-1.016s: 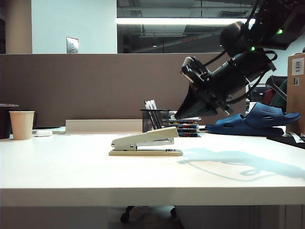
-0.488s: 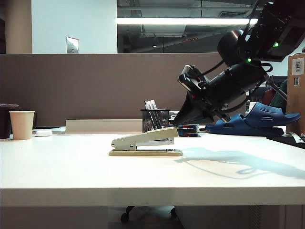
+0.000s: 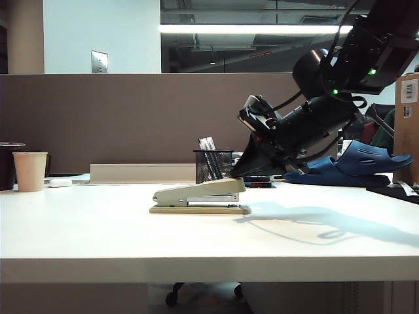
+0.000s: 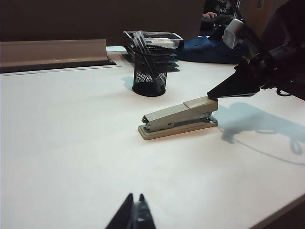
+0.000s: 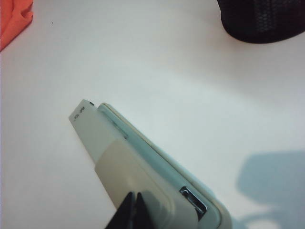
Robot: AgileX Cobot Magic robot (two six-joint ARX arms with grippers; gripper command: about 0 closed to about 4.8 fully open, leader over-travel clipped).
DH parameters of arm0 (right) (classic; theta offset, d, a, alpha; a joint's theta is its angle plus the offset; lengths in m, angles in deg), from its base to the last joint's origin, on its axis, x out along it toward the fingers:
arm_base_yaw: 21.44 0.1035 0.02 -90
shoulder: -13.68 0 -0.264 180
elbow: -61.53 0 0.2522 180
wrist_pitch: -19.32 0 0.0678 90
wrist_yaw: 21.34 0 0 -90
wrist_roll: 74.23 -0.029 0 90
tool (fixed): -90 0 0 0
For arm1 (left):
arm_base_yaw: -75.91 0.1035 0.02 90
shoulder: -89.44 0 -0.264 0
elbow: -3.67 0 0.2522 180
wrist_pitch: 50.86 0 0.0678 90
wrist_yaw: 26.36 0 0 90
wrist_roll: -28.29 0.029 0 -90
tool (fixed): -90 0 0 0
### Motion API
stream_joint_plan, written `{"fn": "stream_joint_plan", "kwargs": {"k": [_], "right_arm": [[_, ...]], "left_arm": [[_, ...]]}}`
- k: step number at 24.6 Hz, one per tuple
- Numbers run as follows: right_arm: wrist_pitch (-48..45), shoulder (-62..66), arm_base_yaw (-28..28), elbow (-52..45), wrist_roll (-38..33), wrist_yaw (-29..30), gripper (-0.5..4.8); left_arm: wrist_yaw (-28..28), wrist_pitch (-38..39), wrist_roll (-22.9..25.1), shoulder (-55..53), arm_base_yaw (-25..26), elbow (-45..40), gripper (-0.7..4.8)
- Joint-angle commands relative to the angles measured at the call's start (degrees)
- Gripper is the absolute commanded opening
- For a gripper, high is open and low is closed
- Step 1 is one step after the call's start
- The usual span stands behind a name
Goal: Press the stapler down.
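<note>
- The right tool (image 3: 234, 174) has its two fingers pressed together into one black point. The point rests on the high front end of the stapler (image 3: 200, 197), right on its top arm.
- In the right wrist view, the closed tips of the right tool (image 5: 133, 210) sit on the cream top arm of the stapler (image 5: 143, 167), close to the shiny metal part.
- To do this step well, I think the push should go straight down. A slanted push could make the tip slide off the smooth top, or make the stapler scoot along the counter (image 3: 98, 229).
- The tip sits near the edge of the top arm, so a spot a bit nearer the middle would be safer.
- The top arm looks partly down already. I cannot tell if it is all the way down.
- The left tool (image 4: 133, 217) is low over the near side of the counter, well apart from the stapler. Its tips look together and hold nothing.
- The stapler lies flat near the middle of the counter, with a black mesh pen cup (image 3: 213, 165) just behind it.
- There is tiny writing on the narrow end of the stapler in the right wrist view. It is too small and blurry to read.
- A brown box (image 3: 407, 124) at the far right has a barcode label. I cannot read it.
</note>
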Motion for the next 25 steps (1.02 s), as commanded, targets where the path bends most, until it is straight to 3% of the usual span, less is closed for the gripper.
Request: {"fn": "stream_joint_plan", "kwargs": {"k": [1, 25], "right_arm": [[0.96, 0.11, 0.0, 0.07, -0.11, -1.42, -0.09], [5.09, 0.94, 0.0, 0.07, -0.04, -3.76, -0.09]], "left_arm": [[0.09, -0.57, 0.28, 0.0, 0.0, 0.11, -0.06], [0.09, -0.57, 0.26, 0.0, 0.0, 0.11, -0.06]]}}
